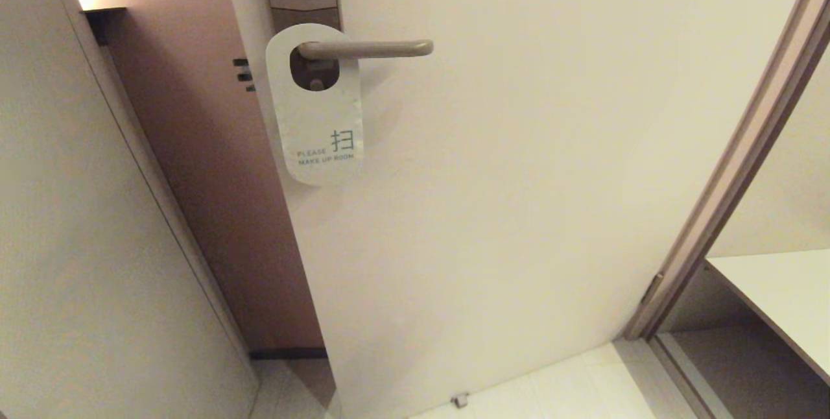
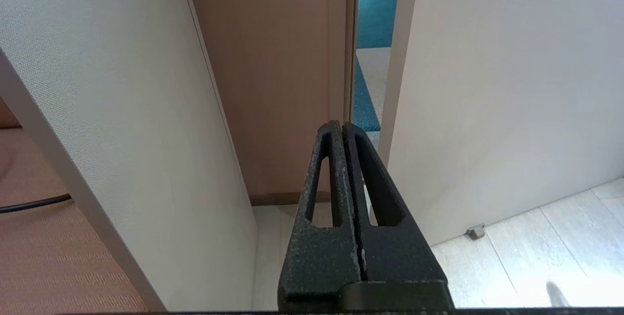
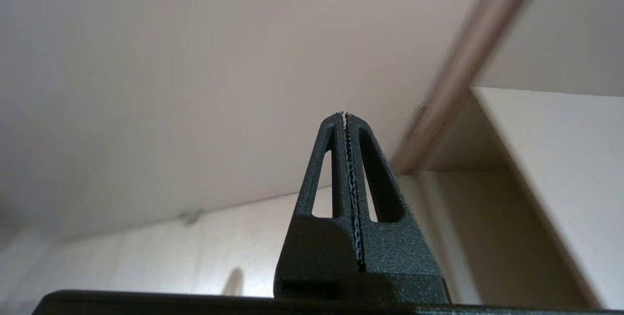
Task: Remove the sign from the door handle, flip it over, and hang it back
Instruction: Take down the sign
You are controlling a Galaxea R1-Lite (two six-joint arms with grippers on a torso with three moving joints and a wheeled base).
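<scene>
The sign (image 1: 318,117) hangs on the door handle (image 1: 369,49) in the head view, its white "PLEASE MAKE UP ROOM" side facing me, the lever passing through its oval hole. Neither arm shows in the head view. My left gripper (image 2: 342,124) is shut with nothing in it, low down and pointing at the gap beside the door's edge. My right gripper (image 3: 345,114) is also shut and empty, aimed at the lower part of the white door near the frame. The sign and the handle show in neither wrist view.
The white door (image 1: 532,198) stands ajar, with a brown wall (image 1: 207,166) behind it and a pale partition (image 1: 78,224) on the left. The door frame (image 1: 733,166) and a white ledge (image 1: 784,296) are on the right. A small doorstop (image 1: 460,399) sits on the tiled floor.
</scene>
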